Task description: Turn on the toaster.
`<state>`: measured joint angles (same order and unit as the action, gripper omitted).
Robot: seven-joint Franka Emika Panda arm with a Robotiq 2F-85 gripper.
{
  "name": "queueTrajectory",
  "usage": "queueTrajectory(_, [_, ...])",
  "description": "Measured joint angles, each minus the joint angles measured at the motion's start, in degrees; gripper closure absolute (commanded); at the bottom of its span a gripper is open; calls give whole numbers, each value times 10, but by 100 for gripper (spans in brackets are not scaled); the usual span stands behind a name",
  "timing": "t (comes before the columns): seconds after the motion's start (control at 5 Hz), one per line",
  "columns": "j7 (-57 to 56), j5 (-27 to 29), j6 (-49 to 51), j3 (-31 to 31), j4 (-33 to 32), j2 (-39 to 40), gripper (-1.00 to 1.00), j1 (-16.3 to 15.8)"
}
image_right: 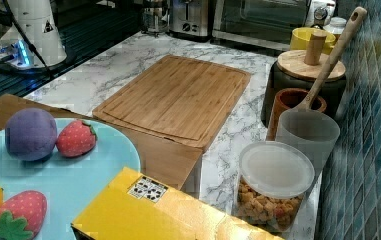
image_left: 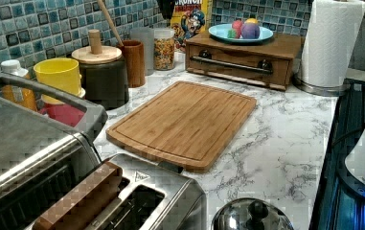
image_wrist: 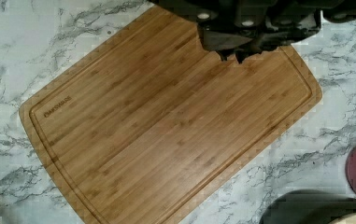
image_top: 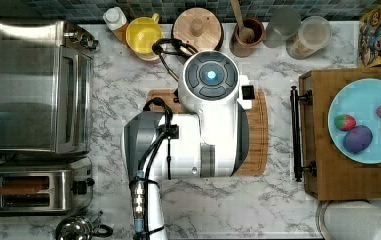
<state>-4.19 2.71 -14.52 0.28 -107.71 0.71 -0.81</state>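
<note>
At the lower left corner of the top view stands the toaster (image_top: 40, 191), a small brushed-steel unit with two long slots, its black lever and knob facing the top view's right. It sits just below the toaster oven (image_top: 40, 85) as the top view shows them, with the kettle (image_top: 78, 229) just beside it toward the bottom edge. In the left view the toaster (image_left: 137, 196) occupies the bottom foreground with a brown slab standing in one slot; in the right view it appears far back on the counter (image_right: 190, 17). The arm (image_top: 198, 132) extends over the bamboo cutting board (image_top: 258, 132), well apart from the toaster. In the wrist view the gripper (image_wrist: 231, 55) hangs above the board (image_wrist: 166, 121), its dark fingertips drawn close together with nothing between them. The marble counter (image_top: 228, 205) between arm and toaster carries no objects.
</note>
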Motion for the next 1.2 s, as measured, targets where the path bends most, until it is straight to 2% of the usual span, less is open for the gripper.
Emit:
queueTrajectory(0.6, [-3,0,-17,6,-13,2,100,1])
queueTrajectory(1.2, [-49,3,-102,83,-39,2,100,-16])
